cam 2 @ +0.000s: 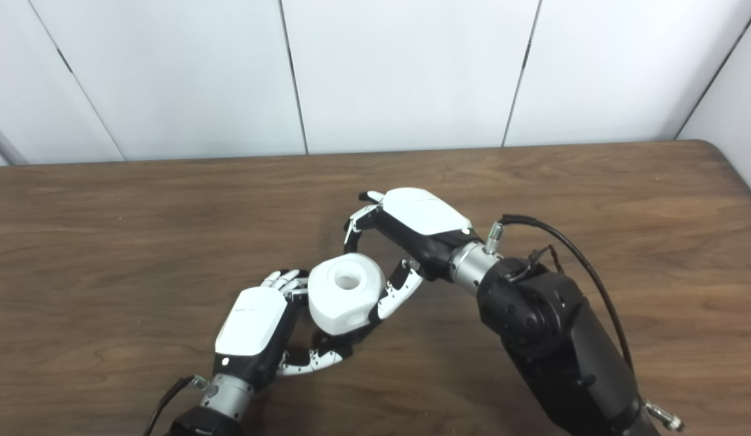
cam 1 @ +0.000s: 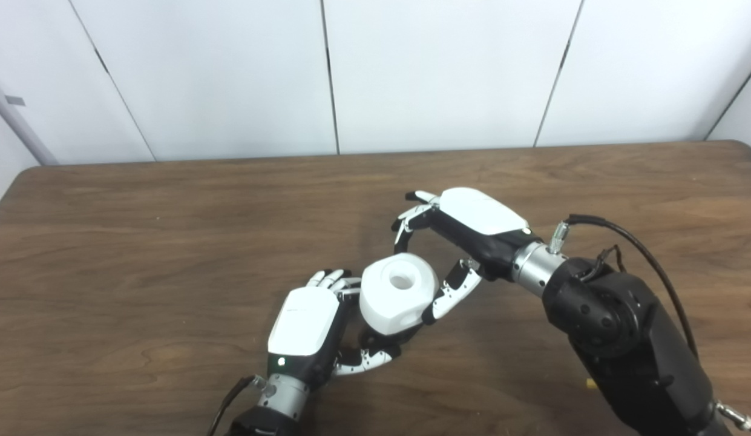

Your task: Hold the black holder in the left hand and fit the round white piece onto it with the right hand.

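Both hands meet over desk (cam 1: 169,242). Left hand (cam 1: 305,330) clamped round black holder (cam 1: 384,339), round white piece (cam 1: 398,292) seated on top. Right hand (cam 1: 454,242) fingers spread, thumb touching piece. Risk: thumb snags, tips piece off holder.

Dark wood-grain desk (cam 1: 169,242) with rounded corners, set against a wall of plain white panels (cam 1: 436,72) divided by thin dark seams, under even, diffuse light.

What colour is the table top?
Dark brown wood grain on the table, clearest in the left eye view.
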{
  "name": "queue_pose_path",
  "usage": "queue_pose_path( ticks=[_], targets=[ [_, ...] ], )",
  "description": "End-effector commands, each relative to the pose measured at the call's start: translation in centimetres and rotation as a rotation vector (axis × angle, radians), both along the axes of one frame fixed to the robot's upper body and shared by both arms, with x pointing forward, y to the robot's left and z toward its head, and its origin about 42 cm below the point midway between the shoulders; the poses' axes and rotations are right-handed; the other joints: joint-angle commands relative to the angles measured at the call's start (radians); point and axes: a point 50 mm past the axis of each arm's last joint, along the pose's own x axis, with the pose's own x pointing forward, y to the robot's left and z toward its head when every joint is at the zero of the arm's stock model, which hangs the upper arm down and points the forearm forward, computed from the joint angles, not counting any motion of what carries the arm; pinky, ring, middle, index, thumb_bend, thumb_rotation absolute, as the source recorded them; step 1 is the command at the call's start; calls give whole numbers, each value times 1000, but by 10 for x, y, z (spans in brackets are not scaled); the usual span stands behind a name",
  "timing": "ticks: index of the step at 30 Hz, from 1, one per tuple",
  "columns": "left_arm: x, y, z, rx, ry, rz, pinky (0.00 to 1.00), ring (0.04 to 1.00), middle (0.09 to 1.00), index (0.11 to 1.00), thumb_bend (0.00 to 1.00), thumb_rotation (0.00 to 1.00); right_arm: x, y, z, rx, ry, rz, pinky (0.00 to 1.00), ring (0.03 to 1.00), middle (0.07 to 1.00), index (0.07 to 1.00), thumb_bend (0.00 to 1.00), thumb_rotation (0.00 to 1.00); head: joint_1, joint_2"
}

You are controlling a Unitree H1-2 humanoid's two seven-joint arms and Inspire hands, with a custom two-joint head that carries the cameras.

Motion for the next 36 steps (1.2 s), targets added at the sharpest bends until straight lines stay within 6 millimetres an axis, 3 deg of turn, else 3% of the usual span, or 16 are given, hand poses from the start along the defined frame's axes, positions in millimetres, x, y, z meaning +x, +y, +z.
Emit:
queue_pose_path(
  ticks=[1,7,8,10,11,20,36],
  targets=[
    [-2,-6,1,15,12,-23,921,881,788,487,520,46,1,2,6,1,-49,4,923,965,793,485,525,138,0,1],
    [-2,-6,0,10,8,-24,917,878,785,486,520,45,2,2,5,-28,-44,5,924,973,808,490,525,148,0,-1],
    [-2,-6,1,10,9,-24,919,880,786,487,520,45,2,1,5,-33,-44,4,916,971,813,550,800,207,0,-1],
    [-2,-7,1,15,9,-25,920,882,788,487,520,46,3,1,4,-49,-42,8,911,972,821,595,957,267,1,-1],
    [-2,-7,1,17,8,-26,920,883,789,487,520,46,3,0,4,-51,-38,9,912,973,825,606,979,287,1,-1],
    [-2,-6,1,19,10,-26,923,883,789,487,520,46,3,-1,4,-74,-24,23,929,979,849,646,1000,397,1,-1],
    [0,-5,-2,28,15,-26,924,885,791,487,520,45,4,-8,10,-67,-13,-1,956,994,885,717,1000,418,-2,-5]
  ],
)
